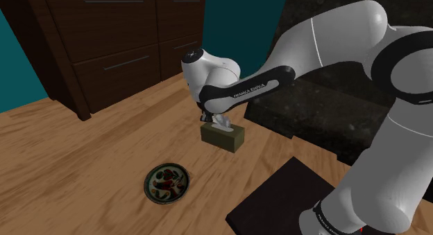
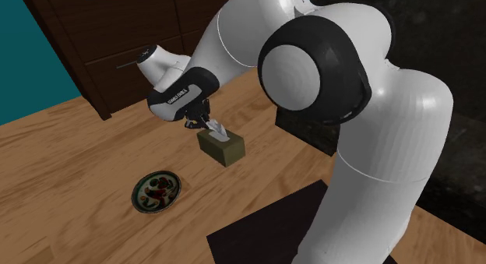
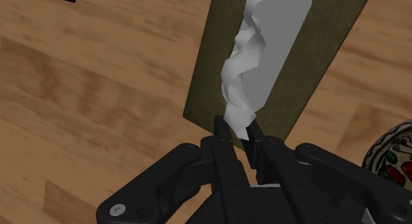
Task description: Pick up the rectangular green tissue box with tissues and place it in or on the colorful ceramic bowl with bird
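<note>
An olive-green tissue box (image 1: 223, 138) (image 2: 222, 148) (image 3: 330, 51) rests on the wooden floor, with white tissue (image 3: 264, 51) sticking up from its top slot. My black gripper (image 1: 215, 122) (image 2: 204, 124) (image 3: 239, 133) hangs directly over one end of the box, and its fingers pinch the tip of that tissue between them. The colourful bowl (image 1: 166, 183) (image 2: 156, 191) (image 3: 393, 156), green-rimmed with a red and dark pattern inside, lies on the floor a short way from the box, toward the shoulder view's lower left.
A dark wooden dresser (image 1: 118, 39) stands against a teal wall at the back. A dark speckled block (image 1: 312, 109) sits just behind the box on the shoulder view's right. My black stand (image 1: 277, 199) occupies the lower right.
</note>
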